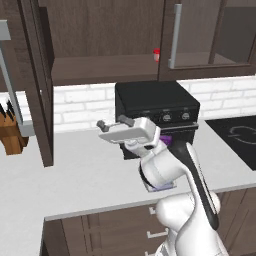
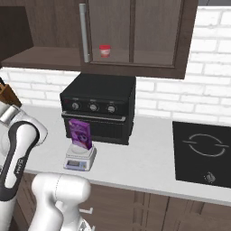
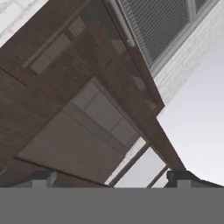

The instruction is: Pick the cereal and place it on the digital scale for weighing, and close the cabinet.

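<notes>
A rendered kitchen: a pale grey desk [image 2: 149, 155] runs under a white brick wall, with a big black oven [image 2: 99, 108] standing at the back and a dark cooktop [image 2: 203, 153] set into the surface to the right. Above hangs the dark brown cabinet [image 2: 135, 31] with glass-panelled doors and long silver bar handles.

The cereal [image 2: 80, 134], a small purple box, stands upright on the digital scale [image 2: 80, 159], just in front of the oven's left corner. That part of the task looks done. In the left base view only a purple sliver of the cereal [image 1: 165, 141] peeks past the arm.

What remains, as I judge it, is the cabinet. Its left door [image 1: 40, 80] is swung out toward the room, edge-on at the far left of the left base view, its long axis vertical. The right door [image 1: 210, 35] appears shut, with a small red-and-white cup [image 1: 156, 55] on the shelf behind.

The gripper [image 1: 116, 122] hangs above the desk, in front of the oven, its fingers spread wide and empty, pointing left. The open door lies to its left and higher up, well apart from it. The hand view looks up at the cabinet's underside and door frame. The coming move likely means reaching left past the door's outer face, then pushing it back toward the wall.
</notes>
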